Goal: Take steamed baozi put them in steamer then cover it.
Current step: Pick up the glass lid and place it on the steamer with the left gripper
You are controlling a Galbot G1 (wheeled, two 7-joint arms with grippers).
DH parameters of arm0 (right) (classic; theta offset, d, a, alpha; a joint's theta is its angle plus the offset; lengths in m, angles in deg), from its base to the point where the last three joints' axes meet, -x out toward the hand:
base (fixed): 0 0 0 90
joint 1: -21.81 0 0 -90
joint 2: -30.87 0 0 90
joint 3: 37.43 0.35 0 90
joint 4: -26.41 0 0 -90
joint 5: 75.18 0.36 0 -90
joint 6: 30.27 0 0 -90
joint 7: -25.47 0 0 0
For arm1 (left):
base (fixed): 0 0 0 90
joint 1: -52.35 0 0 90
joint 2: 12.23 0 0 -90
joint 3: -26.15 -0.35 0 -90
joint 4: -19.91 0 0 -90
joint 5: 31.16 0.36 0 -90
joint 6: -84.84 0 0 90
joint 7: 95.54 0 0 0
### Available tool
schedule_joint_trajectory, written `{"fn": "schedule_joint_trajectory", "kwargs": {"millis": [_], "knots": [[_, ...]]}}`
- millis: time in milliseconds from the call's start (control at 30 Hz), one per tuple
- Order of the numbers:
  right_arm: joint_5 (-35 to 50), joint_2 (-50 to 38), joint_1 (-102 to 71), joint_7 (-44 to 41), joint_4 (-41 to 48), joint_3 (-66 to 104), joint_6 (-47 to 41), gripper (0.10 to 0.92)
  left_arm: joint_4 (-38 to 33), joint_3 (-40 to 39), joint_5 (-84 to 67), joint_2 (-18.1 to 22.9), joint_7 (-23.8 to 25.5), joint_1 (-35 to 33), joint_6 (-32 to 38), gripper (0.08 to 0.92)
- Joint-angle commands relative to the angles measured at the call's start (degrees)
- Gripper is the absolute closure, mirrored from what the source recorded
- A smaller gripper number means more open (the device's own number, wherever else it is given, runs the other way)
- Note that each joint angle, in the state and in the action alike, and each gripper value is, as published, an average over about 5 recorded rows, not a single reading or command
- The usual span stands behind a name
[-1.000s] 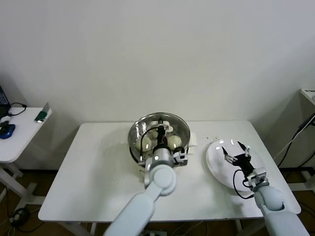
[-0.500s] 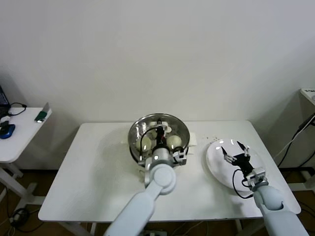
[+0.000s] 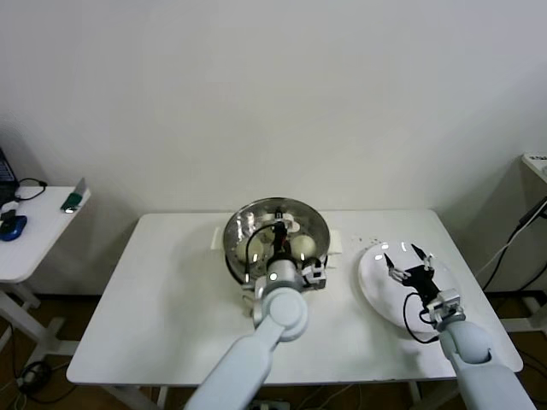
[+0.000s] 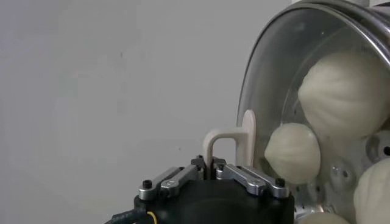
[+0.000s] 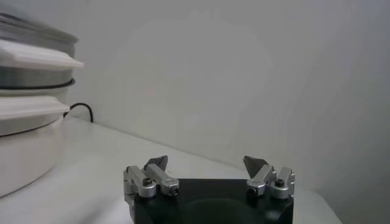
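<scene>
While the left gripper (image 4: 212, 168) stays clamped on the lid (image 3: 275, 224) handle, the lid is still held over the steamer (image 3: 237, 256), the buns (image 4: 293, 152) visible. Right gripper (image 3: 408, 258) hangs open above the plate (image 3: 376, 295).

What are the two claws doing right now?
Left gripper: shut on the cover's handle, over the steamer.
Right gripper: open, empty, above the white plate.
</scene>
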Motion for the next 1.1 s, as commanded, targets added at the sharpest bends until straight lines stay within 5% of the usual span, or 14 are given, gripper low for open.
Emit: {"fn": "schedule_joint_trajectory", "kwargs": {"millis": [33,567,1100], "knots": [[-0.05,0.06,0.0,-0.05,0.01,0.04,0.04,0.203,0.75,0.15,-0.6,0.09,-1.34,-0.11,-2.77,0.851],[0.23,0.08,0.01,-0.03,-0.62,0.18,-1.11,0.203,-2.23,-0.24,-2.28,-1.26,-0.33,-0.99,-2.52,0.824],[1.71,-0.64,-0.52,-0.05,-3.63,0.64,-10.19,0.203,-13.53,-1.27,-5.48,-8.38,2.69,-3.0,-2.77,0.37]]}}
